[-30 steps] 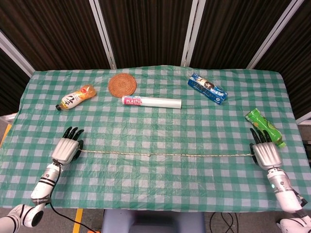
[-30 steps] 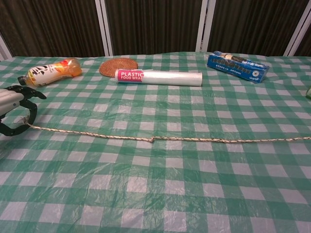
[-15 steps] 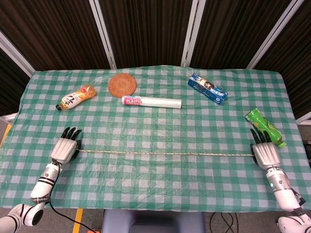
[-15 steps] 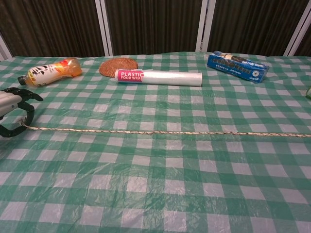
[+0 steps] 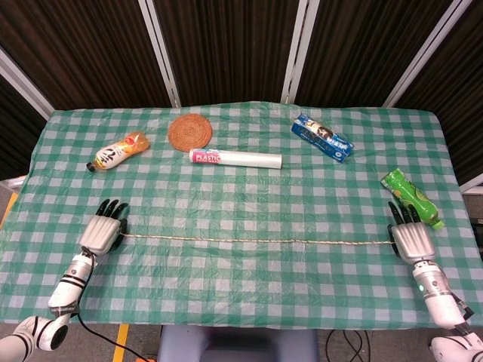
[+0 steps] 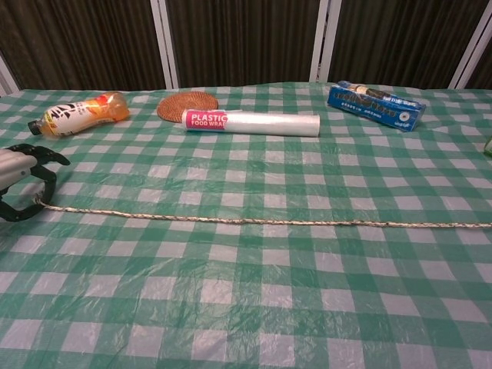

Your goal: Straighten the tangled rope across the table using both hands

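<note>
Rope (image 5: 256,241) lies nearly straight across table (image 5: 241,302), hand to hand. Left hand (image 5: 102,230) and right hand (image 5: 411,237) each clamped on an end. Remaining: release.

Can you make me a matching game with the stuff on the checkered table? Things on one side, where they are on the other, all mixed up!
Things:
1. rope
2. woven coaster
3. green bottle
4. blue box

Places:
A. just beyond the right hand
B. far right part of the table, lying alone
C. stretched between both hands
D. next to the plastic wrap roll

Pairs: 1-C, 2-D, 3-A, 4-B
</note>
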